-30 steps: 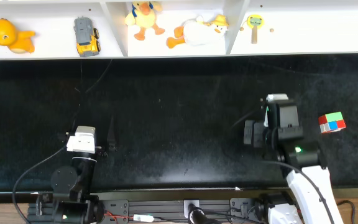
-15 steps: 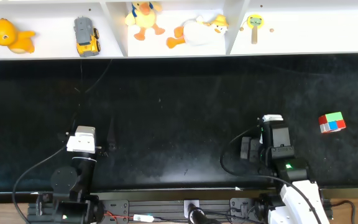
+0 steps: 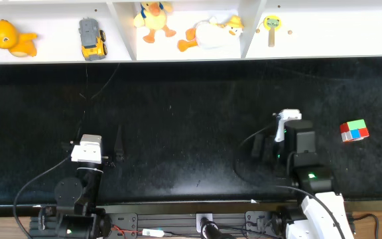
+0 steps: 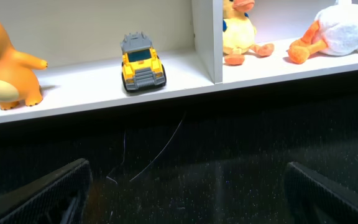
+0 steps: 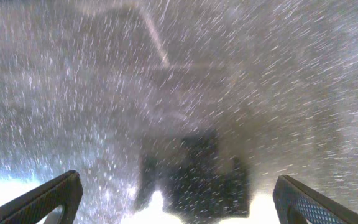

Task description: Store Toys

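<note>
From above, I count five toys already in the white shelf (image 3: 178,54), among them a grey-and-yellow toy truck (image 3: 92,38). One multicoloured puzzle cube (image 3: 354,131) sits unstored on the black mat (image 3: 178,113), to the right of my right gripper (image 3: 288,121).

On the left wrist view, my left gripper (image 4: 185,193) is spread wide and empty, facing the shelf.

On the right wrist view, the right gripper's fingers gape over bare mat, holding nothing.
</note>
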### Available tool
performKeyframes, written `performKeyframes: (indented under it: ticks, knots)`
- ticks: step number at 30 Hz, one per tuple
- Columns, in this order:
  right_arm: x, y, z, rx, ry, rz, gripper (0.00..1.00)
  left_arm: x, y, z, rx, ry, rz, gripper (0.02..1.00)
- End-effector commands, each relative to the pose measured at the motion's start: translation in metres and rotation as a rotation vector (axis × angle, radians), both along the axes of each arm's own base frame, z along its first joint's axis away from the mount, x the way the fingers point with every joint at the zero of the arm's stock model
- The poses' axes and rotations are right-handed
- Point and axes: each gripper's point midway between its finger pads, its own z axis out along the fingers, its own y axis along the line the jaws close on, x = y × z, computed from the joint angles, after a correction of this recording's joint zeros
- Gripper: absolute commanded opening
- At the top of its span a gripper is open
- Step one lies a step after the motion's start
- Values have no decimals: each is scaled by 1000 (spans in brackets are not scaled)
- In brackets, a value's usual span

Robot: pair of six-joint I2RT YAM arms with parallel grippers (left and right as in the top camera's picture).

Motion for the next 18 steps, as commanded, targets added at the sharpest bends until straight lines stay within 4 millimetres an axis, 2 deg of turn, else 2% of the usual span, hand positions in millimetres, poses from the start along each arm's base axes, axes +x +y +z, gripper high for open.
performKeyframes:
  ticks: [1,5,8,12,18]
  knots:
    - [17,-34,45,-24,-75,-123,996,0,1,0,-18,-4,8,998]
    - [18,-90,69,-266,-101,-218,996,0,1,0,-18,-3,8,996]
    - [6,-121,71,-374,-33,-205,996,0,1,0,-18,-4,7,998]
    - [-3,-145,56,-367,36,-109,998,0,1,0,-18,-4,8,998]
    - [-15,-178,47,-315,50,-53,1000,0,1,0,-18,-4,8,998]
